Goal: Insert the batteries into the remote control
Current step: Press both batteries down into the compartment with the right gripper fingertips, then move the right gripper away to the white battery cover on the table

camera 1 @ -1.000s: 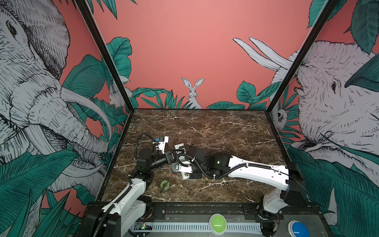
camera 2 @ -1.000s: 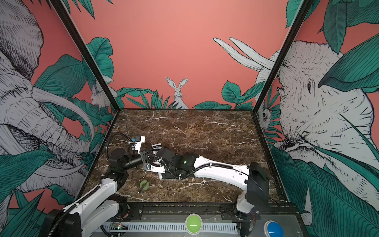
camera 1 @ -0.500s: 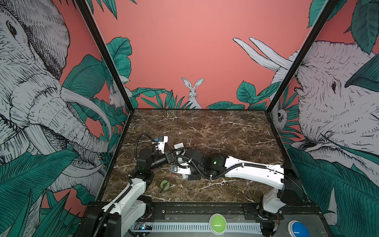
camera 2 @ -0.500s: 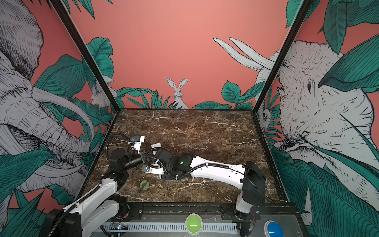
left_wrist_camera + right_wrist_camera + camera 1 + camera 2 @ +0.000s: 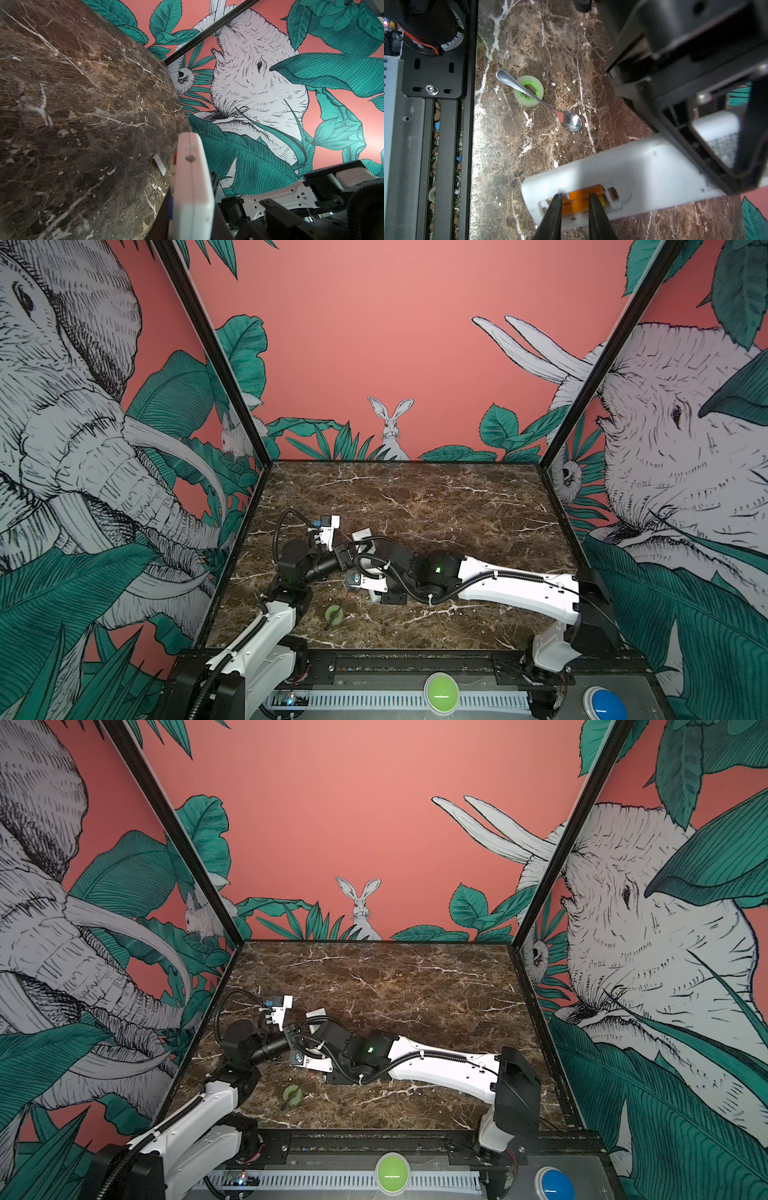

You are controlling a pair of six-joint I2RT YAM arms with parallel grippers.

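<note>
While the left gripper [image 5: 190, 227] clamps it crosswise between closed-in fingers, the remote control [image 5: 633, 166] hangs over the left half of the worktop [image 5: 529, 149], nearer the front edge than the back. Its long axis runs roughly front to back. The rounded battery end points toward the front edge, and the end with the red and blue buttons points toward the back edge. The plain white back faces up and the button face is turned down toward the marble.

The batteries [image 5: 580, 196], two slim orange cylinders, lie side by side in the open compartment, lengthwise along the remote. The right gripper [image 5: 575, 204] stands over them with its black tapered fingertips a little apart, one on either side of the batteries' middle. Whether the tips touch them cannot be told.

In both top views the two wrists cover nearly all of the remote. In the right wrist view the left gripper's blurred black frame cuts off the remote's far half.

A small white cover strip [image 5: 159, 167] lies flat on the marble near the coloured-button end. Toward the front-left corner, a shiny metal teaspoon [image 5: 571, 122] rests its handle across a pale translucent tape roll [image 5: 540, 88] with a green core. The worktop is glossy brown marble with white veins.
</note>
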